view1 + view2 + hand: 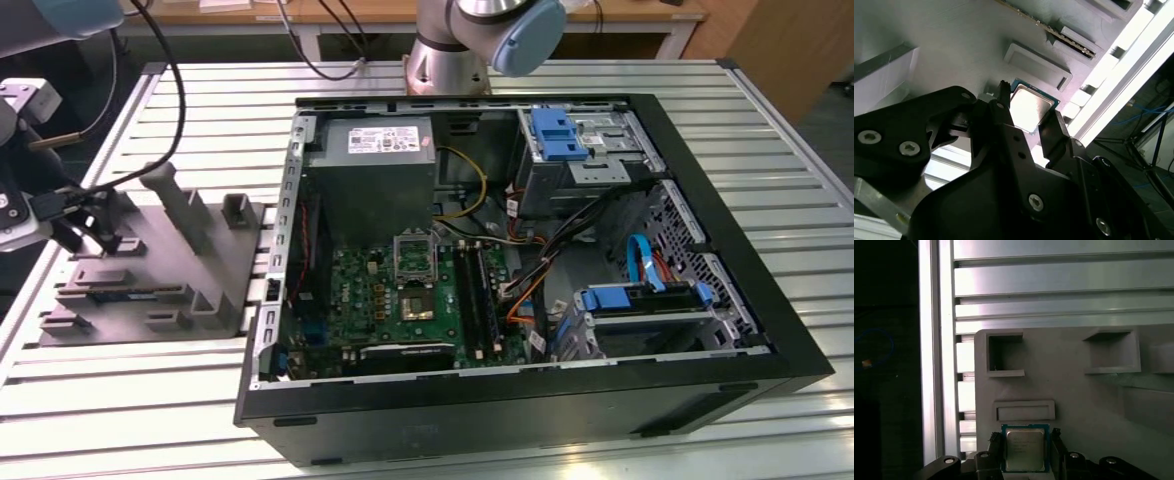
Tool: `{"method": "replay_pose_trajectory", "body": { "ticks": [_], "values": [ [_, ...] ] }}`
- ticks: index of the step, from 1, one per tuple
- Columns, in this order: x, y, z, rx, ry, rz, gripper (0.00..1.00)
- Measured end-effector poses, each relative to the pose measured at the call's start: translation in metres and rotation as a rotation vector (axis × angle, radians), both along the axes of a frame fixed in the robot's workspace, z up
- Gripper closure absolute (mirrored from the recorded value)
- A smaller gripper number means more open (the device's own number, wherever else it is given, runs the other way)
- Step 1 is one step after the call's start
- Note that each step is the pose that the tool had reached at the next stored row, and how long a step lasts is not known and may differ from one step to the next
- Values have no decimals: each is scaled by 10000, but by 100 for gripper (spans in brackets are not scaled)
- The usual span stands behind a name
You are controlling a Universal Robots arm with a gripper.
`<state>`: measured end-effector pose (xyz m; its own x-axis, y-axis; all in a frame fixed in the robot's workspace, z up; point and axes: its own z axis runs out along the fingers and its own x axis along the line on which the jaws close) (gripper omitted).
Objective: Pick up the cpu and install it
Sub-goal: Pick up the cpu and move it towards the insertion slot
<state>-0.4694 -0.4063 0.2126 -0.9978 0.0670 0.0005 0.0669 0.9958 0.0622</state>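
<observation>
Your arm (pixel 67 15) is reaching down over the grey tray (pixel 1079 405), gripper (pixel 1025 436) pointing straight at it. The cpu (pixel 1025 450) is between the gripper's fingers, framed by them. The gripper is clamping it.

Saw a tray (pixel 147 285) on the table (pixel 134 400), at the exterior view's left of the computer case (pixel 534 405). Saw the case lying open side up. Found the gripper (pixel 1025 440) over the tray near the table's edge, with the chip (pixel 1025 452) at its tip, just beside a slot (pixel 1025 411) in the tray.
</observation>
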Motion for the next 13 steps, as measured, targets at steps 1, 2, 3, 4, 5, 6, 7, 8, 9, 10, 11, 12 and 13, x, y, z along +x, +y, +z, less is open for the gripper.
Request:
{"method": "replay_pose_trajectory", "body": {
  "ticks": [1,2,3,4,5,6,7,8,9,10,11,12,13],
  "values": [
    [0,0,10,0,0,0,53],
    [0,0,18,0,0,0,53],
    [0,0,27,0,0,0,53],
    [0,0,37,0,0,0,53],
    [0,0,47,-1,1,0,53],
    [0,0,59,-1,1,0,53],
    [0,0,71,-1,1,0,53],
    [0,0,85,-1,0,0,53],
    [0,0,100,0,0,0,53],
    [0,0,117,-1,1,0,53],
    [0,0,135,0,0,0,53],
    [0,0,153,0,0,0,53],
    [0,0,174,-1,0,0,53]
  ]
}}
